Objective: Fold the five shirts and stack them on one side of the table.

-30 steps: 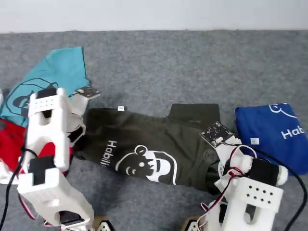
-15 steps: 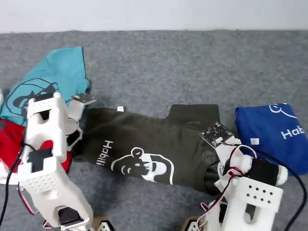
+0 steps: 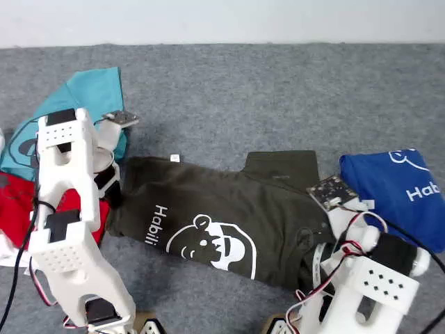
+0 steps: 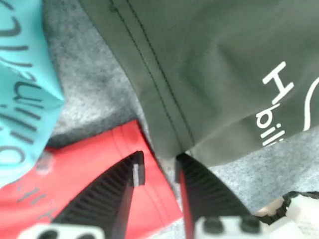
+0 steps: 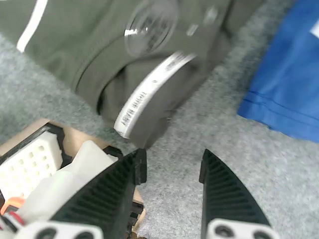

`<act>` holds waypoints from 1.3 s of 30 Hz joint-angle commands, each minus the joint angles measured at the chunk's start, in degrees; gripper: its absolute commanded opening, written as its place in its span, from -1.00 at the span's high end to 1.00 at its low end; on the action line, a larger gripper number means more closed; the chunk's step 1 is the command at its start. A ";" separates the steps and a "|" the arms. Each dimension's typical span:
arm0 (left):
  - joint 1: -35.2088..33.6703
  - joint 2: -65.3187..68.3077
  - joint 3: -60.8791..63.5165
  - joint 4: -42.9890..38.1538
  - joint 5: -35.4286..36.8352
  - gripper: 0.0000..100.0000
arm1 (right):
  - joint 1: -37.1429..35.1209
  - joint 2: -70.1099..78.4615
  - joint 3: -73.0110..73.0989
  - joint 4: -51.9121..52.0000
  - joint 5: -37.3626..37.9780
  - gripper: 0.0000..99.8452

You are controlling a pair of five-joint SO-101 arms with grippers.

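Dk olive shirt (image 3: 222, 209) lies spread across the middle of the grey counter (image 3: 243, 97), print side up w/ white bear graphic (image 3: 215, 240), folded in half lengthwise, one sleeve sticking out toward the far edge. Left hand (image 4: 158, 160) sits low at the shirt's hem corner, on the side next to the red shirt (image 3: 17, 202). Its fingers are a little apart, and the hem corner comes down right at the tips. The red cloth shows through the gap, so it reads as open, not clamped. Left arm (image 3: 66, 188) stands over the red and teal pile. Teal shirt (image 3: 87, 101) lies crumpled at the far left of the counter, partly over the red one; both are loose, unfolded. Right hand (image 5: 172, 157) is at the shirt's collar end, fingers wide apart w/ bare counter between them, holding nothing. The collar w/ its white neck band (image 5: 149, 89) is bunched up just beyond the tips. Blue shirt (image 3: 389, 188) lies folded flat at the right side of the counter, near the olive one but apart from it, beside the right arm (image 3: 368, 278). Small white tag (image 3: 174, 158) lies right at the olive shirt's far edge.
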 commanded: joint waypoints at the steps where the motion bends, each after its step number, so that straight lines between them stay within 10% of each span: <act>1: 0.00 -5.10 -2.07 1.67 0.35 0.73 | 2.77 -0.66 -3.96 2.51 0.44 0.63; 18: 15.38 -7.21 -2.51 -11.08 19.78 0.73 | -11.12 16.13 -8.44 -20.53 -21.71 0.63; 39: 23.38 9.85 -2.86 -8.18 21.71 0.73 | -14.37 44.44 -17.14 -40.57 -21.63 0.76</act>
